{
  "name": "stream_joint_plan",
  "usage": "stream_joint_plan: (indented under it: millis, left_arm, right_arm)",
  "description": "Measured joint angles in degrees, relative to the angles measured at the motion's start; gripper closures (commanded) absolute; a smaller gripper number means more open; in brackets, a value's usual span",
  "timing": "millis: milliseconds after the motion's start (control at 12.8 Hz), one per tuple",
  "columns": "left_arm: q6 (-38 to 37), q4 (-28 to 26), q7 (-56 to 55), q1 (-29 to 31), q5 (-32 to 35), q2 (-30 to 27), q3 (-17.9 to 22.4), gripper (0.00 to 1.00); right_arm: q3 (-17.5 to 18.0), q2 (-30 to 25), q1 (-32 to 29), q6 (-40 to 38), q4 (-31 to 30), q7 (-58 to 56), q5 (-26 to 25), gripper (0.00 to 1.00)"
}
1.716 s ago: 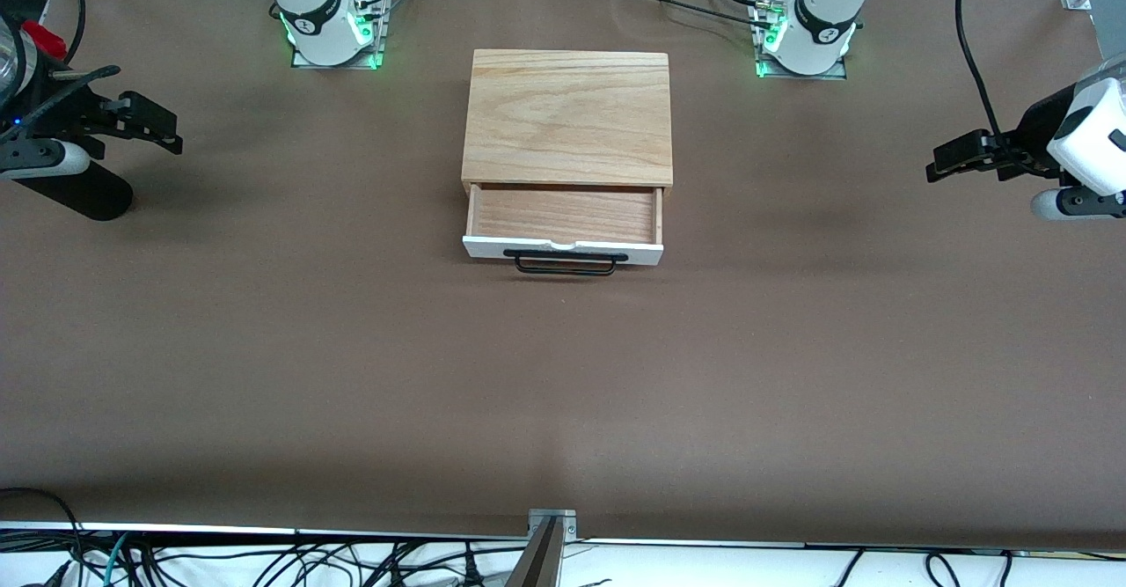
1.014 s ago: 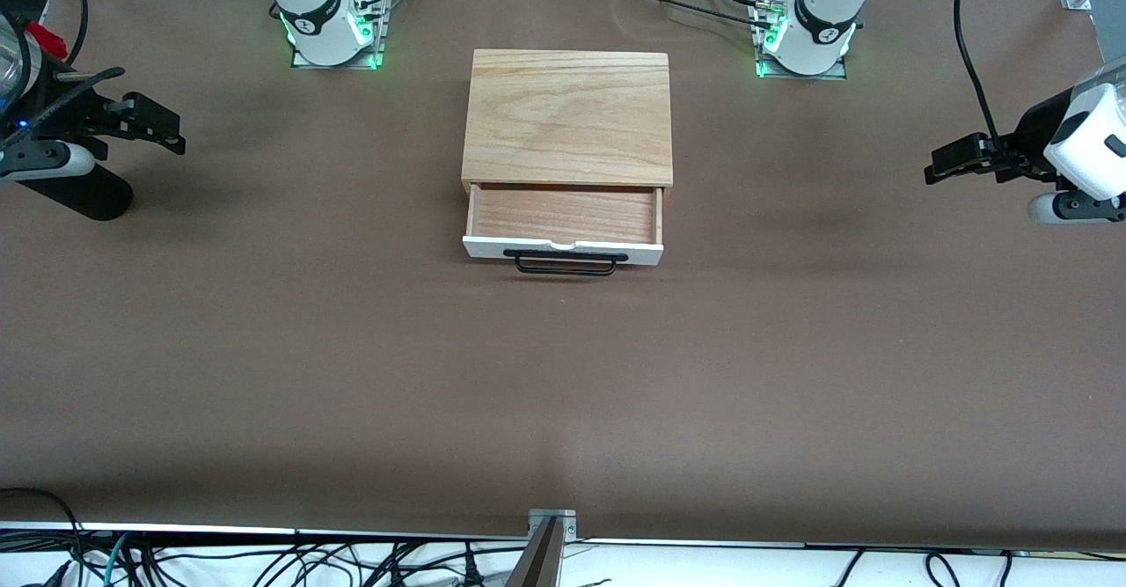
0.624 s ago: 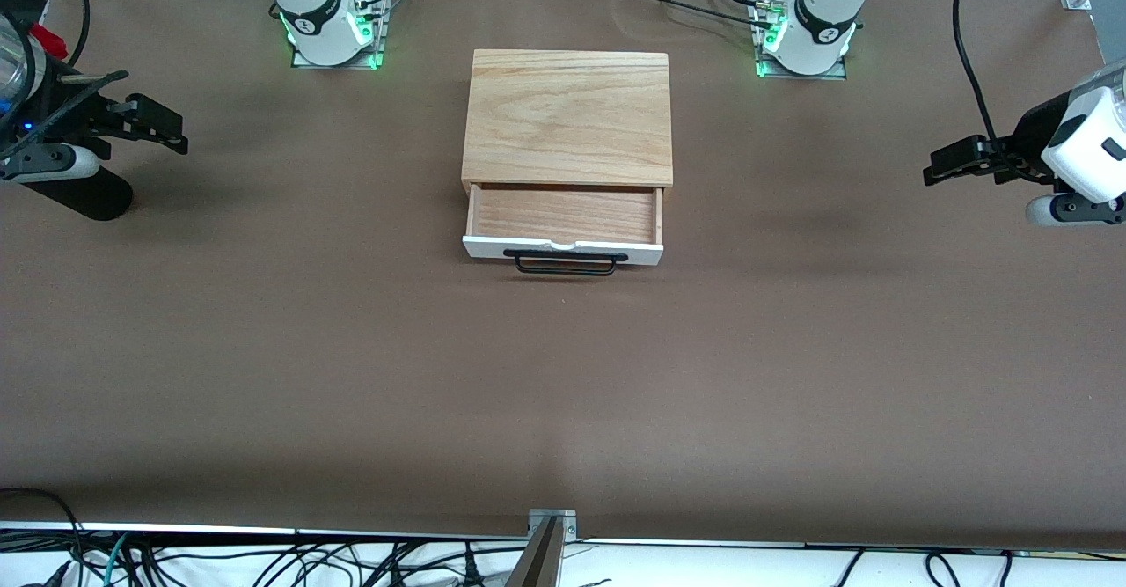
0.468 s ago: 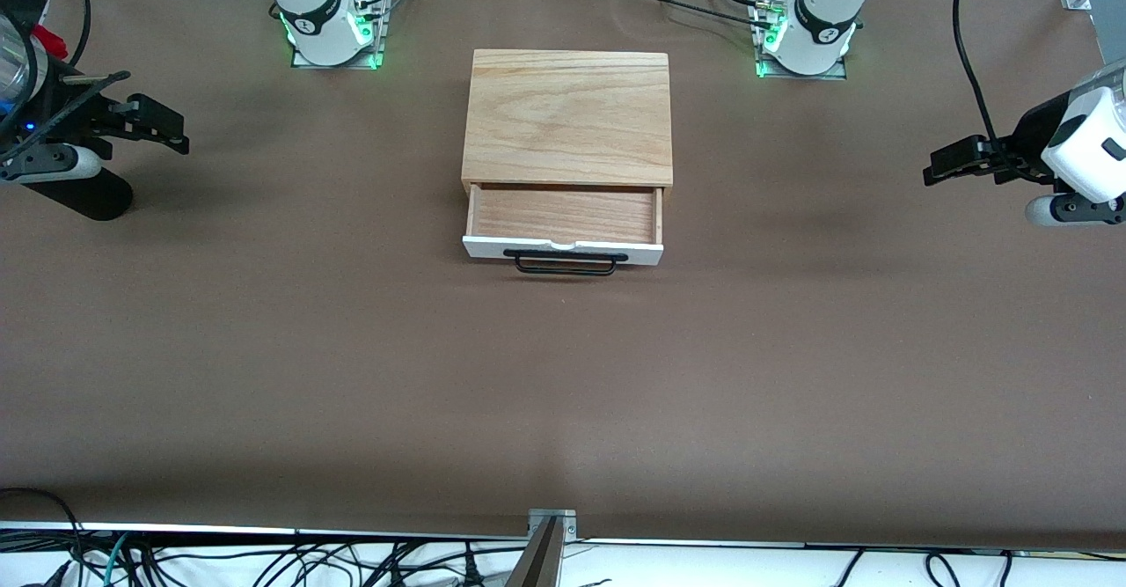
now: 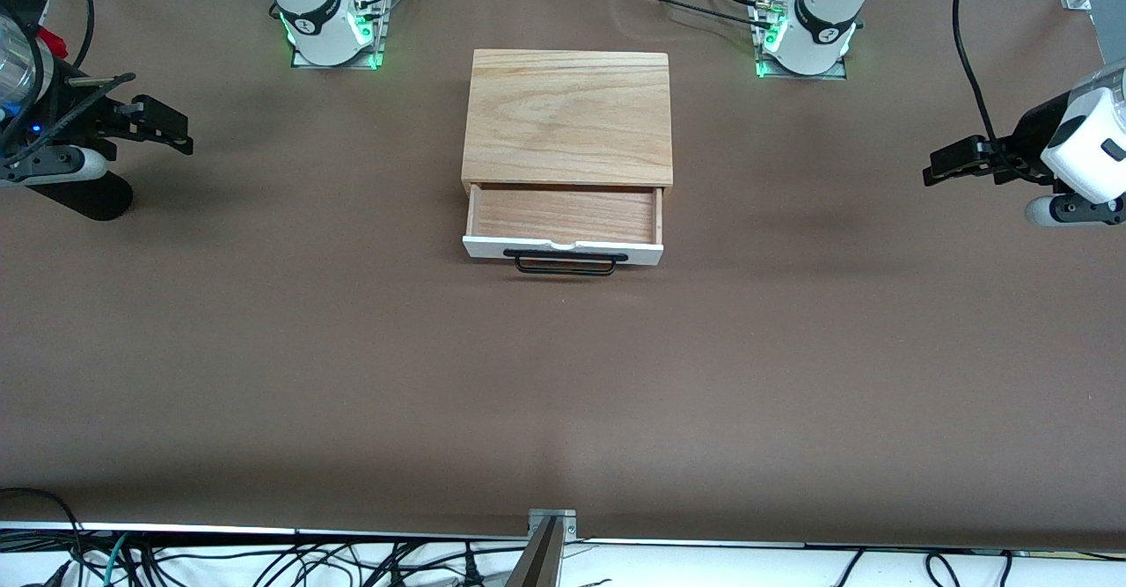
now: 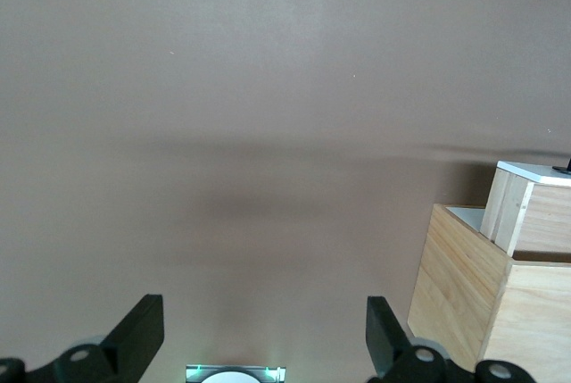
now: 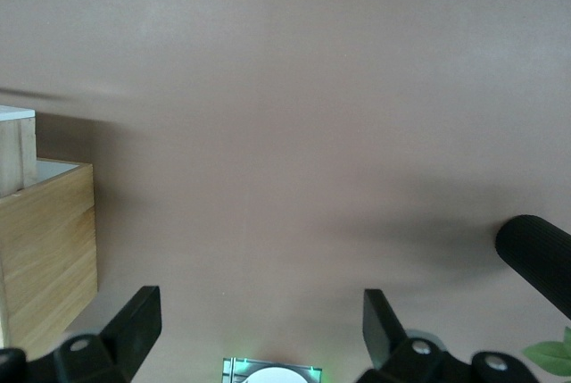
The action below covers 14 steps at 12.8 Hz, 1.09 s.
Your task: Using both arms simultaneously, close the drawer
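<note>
The oak-coloured cabinet (image 5: 568, 118) stands mid-table between the two arm bases. Its drawer (image 5: 564, 217) is pulled out toward the front camera, with a white front panel (image 5: 563, 252) and a black bar handle (image 5: 565, 262). My right gripper (image 5: 171, 130) is open and empty, up over the table near the right arm's end. My left gripper (image 5: 941, 165) is open and empty, up over the table near the left arm's end. The cabinet's side and the drawer show in the left wrist view (image 6: 473, 303) and in the right wrist view (image 7: 45, 249).
A black cylinder (image 5: 84, 195) stands on the brown table cover under the right arm's wrist; it also shows in the right wrist view (image 7: 540, 258). The arm bases (image 5: 334, 33) (image 5: 805, 37) stand beside the cabinet's far end. Cables hang along the table's near edge.
My right gripper has barely moved. My left gripper has barely moved. The drawer has not moved.
</note>
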Motion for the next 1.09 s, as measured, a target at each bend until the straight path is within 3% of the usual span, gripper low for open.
stream_joint_plan:
  millis: [1092]
  left_arm:
    - [0.0,0.0,0.0,0.0,0.0,0.1,0.0,0.0]
  right_arm:
    - [0.1,0.2,0.1,-0.1,-0.7,0.0,2.0,0.0]
